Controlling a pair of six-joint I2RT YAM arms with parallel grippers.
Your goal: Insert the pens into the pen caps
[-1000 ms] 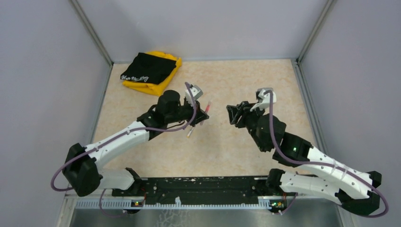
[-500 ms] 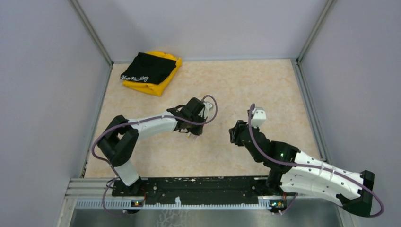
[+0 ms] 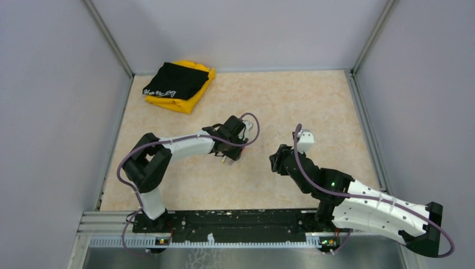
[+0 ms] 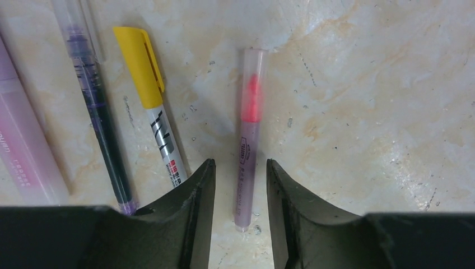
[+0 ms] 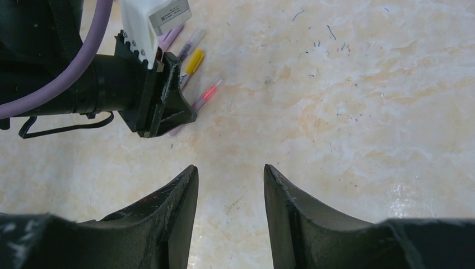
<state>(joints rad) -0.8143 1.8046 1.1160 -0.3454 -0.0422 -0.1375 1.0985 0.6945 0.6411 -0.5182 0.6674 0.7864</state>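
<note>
Three pens lie side by side on the table in the left wrist view. The pinkish-red pen wears a clear cap over its tip and lies between the jaws of my left gripper, which is open with a gap on each side. Left of it lie a white pen with an orange-yellow cap, and a black pen with a lilac cap. My right gripper stands open and empty over bare table, facing the left gripper and the pinkish-red pen.
A wider pink translucent barrel lies at the left edge of the left wrist view. A folded black and yellow cloth sits at the back left corner. Grey walls enclose the table; a black rail runs along the near edge.
My left gripper came down from mid-air to the table with the pinkish-red pen and opened, leaving it lying there. My right arm drew back towards the near side.
</note>
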